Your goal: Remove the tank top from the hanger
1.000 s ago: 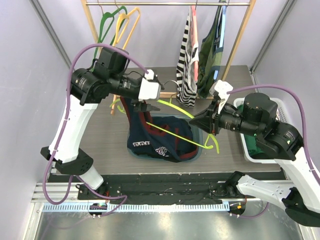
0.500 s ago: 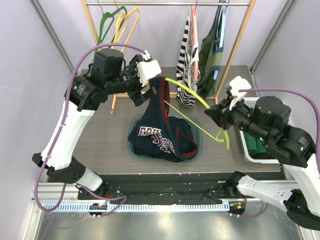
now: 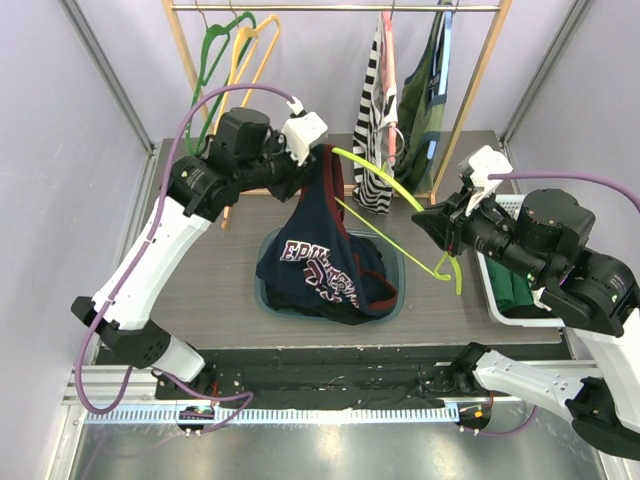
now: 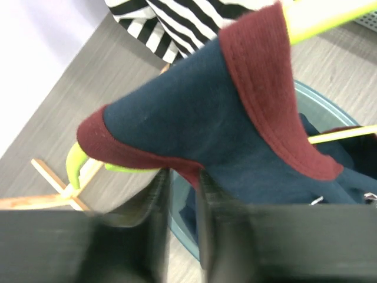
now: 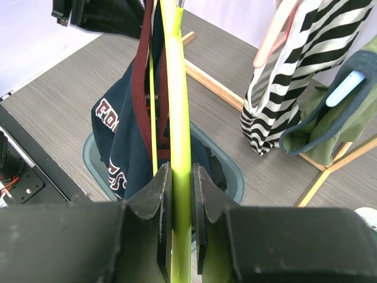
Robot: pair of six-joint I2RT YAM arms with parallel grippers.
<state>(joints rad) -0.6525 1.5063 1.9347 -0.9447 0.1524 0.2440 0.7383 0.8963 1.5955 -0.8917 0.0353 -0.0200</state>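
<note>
Left gripper [image 4: 182, 180] first: on my wrist feed its two fingers stand close together, and the maroon trim of the tank top [image 4: 194, 118] runs down into the narrow gap between them. I'm calling that a pinch on the trim. The feed is blurred at the fingers, mind.

Just above that, the navy cloth with its maroon edging drapes over the tip of the lime hanger [image 4: 79, 168], which pokes out on the left.

Over to the right gripper [image 5: 175, 171]: clenched on the hanger's bar, one finger on each side, no gap to speak of. The bar runs straight away from it into the tank top.

From the top camera, one strap is up at the left gripper, and the rest of the garment hangs down into a teal tub [image 3: 400, 290] at mid-table.

Lettering now: big white block capitals with a maroon outline across the navy chest. The start looks like "ED", and the rest is lost in folds. I can't read a full word or any tag.

Behind, a striped top [image 3: 372, 130] hangs from the rail [image 3: 330, 8]. A white basket [image 3: 492, 290] sits at the table's right edge.
</note>
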